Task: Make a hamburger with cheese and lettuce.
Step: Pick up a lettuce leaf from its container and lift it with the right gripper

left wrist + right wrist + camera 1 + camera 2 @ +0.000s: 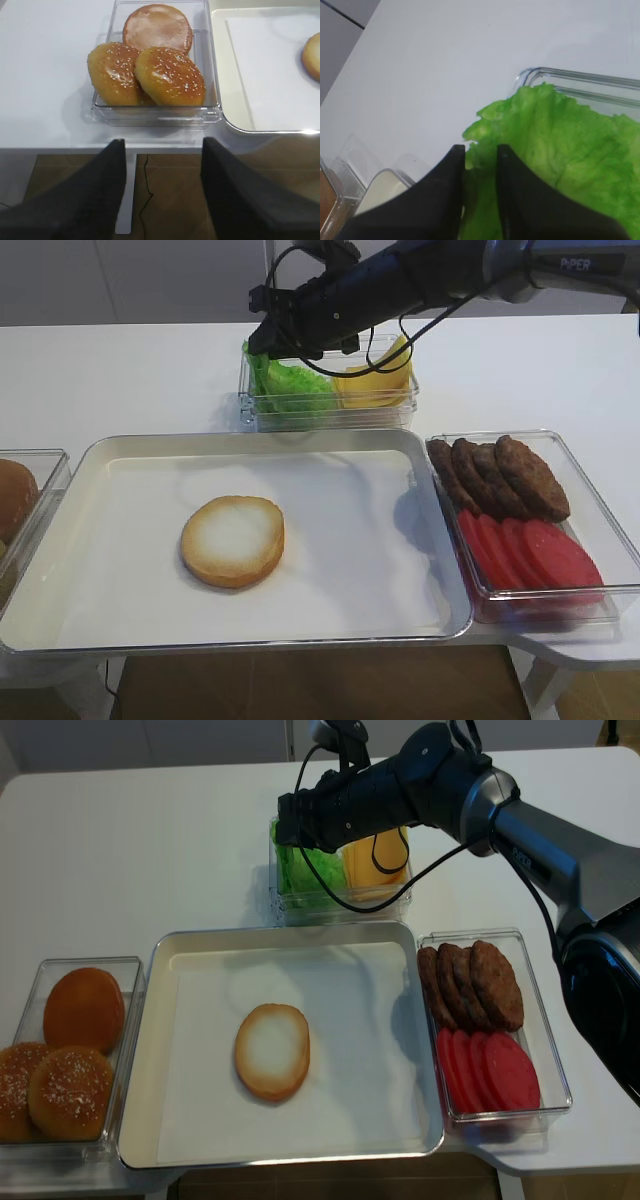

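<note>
Your right pincer (481, 152) is down at the far left edge of the lettuce (560, 150), its two black fingers (447, 185) drawn close with only a thin gap, and a fold of leaf seems to sit between them; whether it is truly pinched you cannot tell from here. If only the frill is caught, the leaf may tear or slip free on the lift, or drag its clear tub (330, 415) along. That tub holds the lettuce on the left and the cheese (375, 385) on the right. On the tray (120, 455) the hamburger (232, 540) bun half lies cut face up, bare. The tub on the right (610, 540) holds patties and tomato slices. Your left pincer (162, 150) hangs released over the bench edge, near the tub of buns (160, 112).
</note>
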You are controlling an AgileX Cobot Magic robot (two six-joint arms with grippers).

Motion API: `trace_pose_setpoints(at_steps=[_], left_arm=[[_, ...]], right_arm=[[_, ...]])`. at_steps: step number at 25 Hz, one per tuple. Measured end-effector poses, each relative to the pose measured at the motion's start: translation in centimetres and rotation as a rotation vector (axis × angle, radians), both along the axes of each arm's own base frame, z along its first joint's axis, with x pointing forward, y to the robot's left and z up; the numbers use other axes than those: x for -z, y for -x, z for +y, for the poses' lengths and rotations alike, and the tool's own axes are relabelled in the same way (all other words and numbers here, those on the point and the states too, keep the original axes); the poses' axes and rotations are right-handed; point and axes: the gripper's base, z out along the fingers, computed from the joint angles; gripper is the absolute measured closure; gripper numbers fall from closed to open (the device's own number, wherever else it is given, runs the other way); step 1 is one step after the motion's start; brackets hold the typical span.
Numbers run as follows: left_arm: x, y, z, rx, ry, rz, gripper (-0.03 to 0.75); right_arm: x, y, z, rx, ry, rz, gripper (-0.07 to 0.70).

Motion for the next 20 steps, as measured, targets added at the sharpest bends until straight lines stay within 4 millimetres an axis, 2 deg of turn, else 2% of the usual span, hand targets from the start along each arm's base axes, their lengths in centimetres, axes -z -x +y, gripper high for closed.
trace_pose_setpoints(at_steps=[8, 13, 15, 17, 20], left_arm=[[0.0, 0.0, 0.0, 0.000, 0.000, 0.000, 0.353], [0.0, 0.0, 0.0, 0.000, 0.000, 0.000, 0.353], [0.0, 0.0, 0.0, 0.000, 0.000, 0.000, 0.353], [0.0, 0.0, 0.0, 0.000, 0.000, 0.000, 0.353], [0.0, 0.0, 0.0, 0.000, 0.000, 0.000, 0.353]], right_arm=[[-1.1, 0.2, -0.1, -0.002, -0.007, -0.022, 0.489], [-1.5, 0.3, -0.1, -0.004, -0.009, -0.034, 0.570], [-1.5, 0.3, -0.1, -0.004, -0.007, -0.035, 0.576], [-1.5, 0.3, -0.2, -0.004, -0.006, -0.034, 0.540], [-1.5, 0.3, -0.2, -0.004, -0.005, -0.034, 0.387]])
